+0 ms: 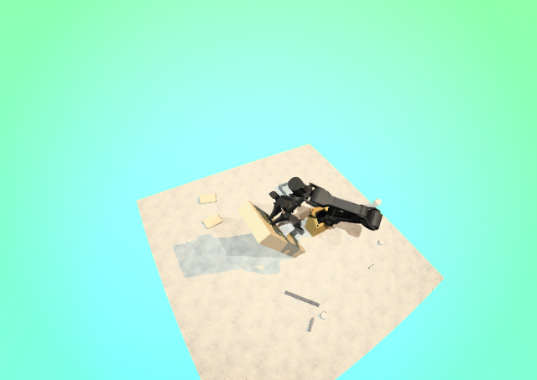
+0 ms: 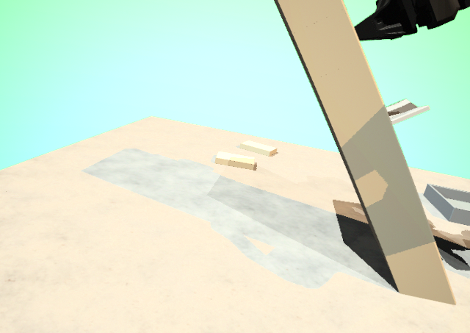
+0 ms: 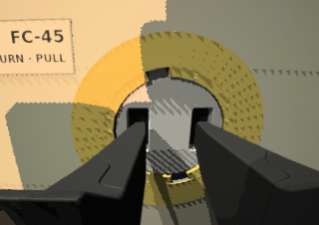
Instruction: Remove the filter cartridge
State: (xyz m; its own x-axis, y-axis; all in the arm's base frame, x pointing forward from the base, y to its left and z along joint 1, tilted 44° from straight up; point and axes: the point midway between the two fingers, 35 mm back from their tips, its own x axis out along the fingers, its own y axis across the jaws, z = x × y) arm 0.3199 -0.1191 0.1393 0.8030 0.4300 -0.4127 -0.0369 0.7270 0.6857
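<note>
The service panel (image 1: 256,224) (image 2: 322,56) (image 3: 30,1) leans back. In the wrist view the grey round cartridge (image 3: 170,117) sits inside a yellow ring (image 3: 105,71) on its face, with two dark upright slots. My gripper (image 1: 271,221) (image 2: 356,33) (image 3: 170,132) is partly open, with nothing gripped. Its two fingertips stand at the lower parts of the two slots, one at each; how deep they reach is hidden. The grey walled tray (image 1: 282,185) (image 2: 436,202) is partly behind the arm in the top view and cut by the frame edge in the exterior view.
A pale ledge (image 2: 411,115) juts out beside the panel. Two cream blocks (image 1: 207,198) (image 1: 212,221) lie behind the panel. An orange-yellow block (image 1: 315,227) stands under the arm (image 1: 342,201). A long grey bar (image 1: 301,298), a short one (image 1: 310,324) and a white disc (image 1: 323,315) lie apart.
</note>
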